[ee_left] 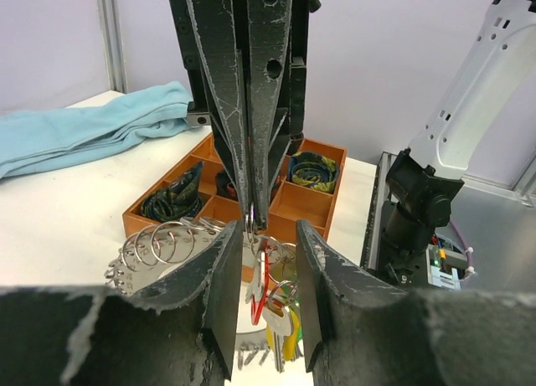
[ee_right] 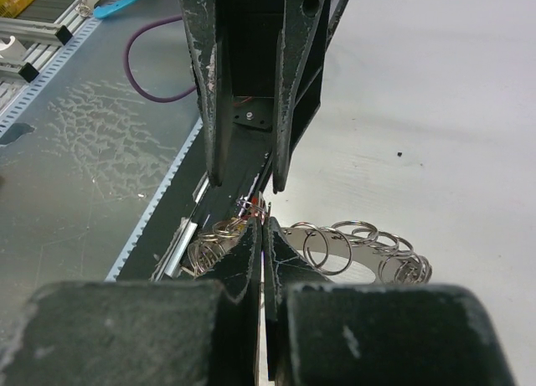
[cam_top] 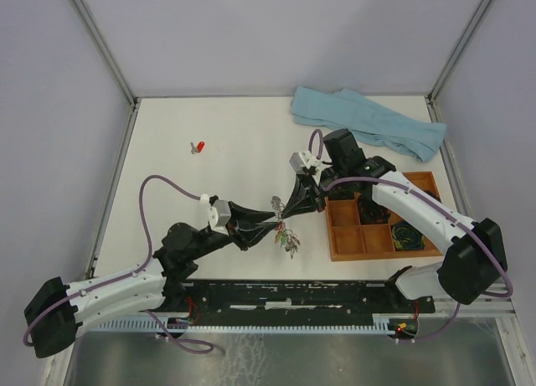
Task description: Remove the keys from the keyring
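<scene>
My right gripper (cam_top: 290, 208) is shut on the keyring (cam_top: 277, 207), a silvery metal ring fringed with small loops, and holds it above the table. In the right wrist view the fingertips (ee_right: 251, 235) pinch together with the keyring (ee_right: 360, 245) spreading to both sides. A bunch of keys (ee_left: 272, 298) with red, silver and yellow-green parts hangs from the pinched loop. My left gripper (ee_left: 266, 233) stands open, one finger on each side of the hanging keys, with gaps showing. From above, the keys (cam_top: 290, 239) dangle just past the left gripper (cam_top: 270, 227).
An orange compartment tray (cam_top: 344, 244) sits right of the grippers, with dark coiled bundles (cam_top: 408, 235) in it. A light blue towel (cam_top: 368, 122) lies at the back right. A single small red-headed key (cam_top: 199, 146) lies on the table at the back left.
</scene>
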You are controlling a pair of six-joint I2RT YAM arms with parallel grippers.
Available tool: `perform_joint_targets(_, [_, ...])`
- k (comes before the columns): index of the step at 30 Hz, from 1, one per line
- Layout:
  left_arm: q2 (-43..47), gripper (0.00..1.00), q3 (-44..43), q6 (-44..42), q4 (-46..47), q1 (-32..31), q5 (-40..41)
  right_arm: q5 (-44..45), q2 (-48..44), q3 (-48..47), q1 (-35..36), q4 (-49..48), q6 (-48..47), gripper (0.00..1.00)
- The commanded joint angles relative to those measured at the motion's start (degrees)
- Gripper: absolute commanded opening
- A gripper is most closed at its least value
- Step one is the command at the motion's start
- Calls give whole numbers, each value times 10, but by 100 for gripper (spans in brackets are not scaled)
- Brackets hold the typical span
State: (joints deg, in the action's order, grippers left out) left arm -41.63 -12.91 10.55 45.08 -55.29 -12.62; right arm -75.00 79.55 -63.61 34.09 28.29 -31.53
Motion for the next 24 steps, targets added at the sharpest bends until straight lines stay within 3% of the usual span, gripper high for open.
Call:
perform_joint_targets(1, [2, 38, -27, 20, 25, 20, -33, -48, -23, -8, -3, -5, -18, 1])
perform_joint_targets(13, [-53, 36, -39, 73, 60, 62, -117, -51, -23, -12, -3, 21, -45, 1])
perform_joint_targets(16, [-64, 32, -43, 79, 64, 66, -125, -52, -23, -13, -3, 25, -49, 1])
perform_joint_targets(19, [-72, 20, -45, 82, 66, 70, -128, -53, -22, -14, -3, 27, -52, 1])
perform_joint_targets(24, [-85, 19, -48, 85, 66, 74, -138, -53, -21, -15, -3, 29, -54, 1])
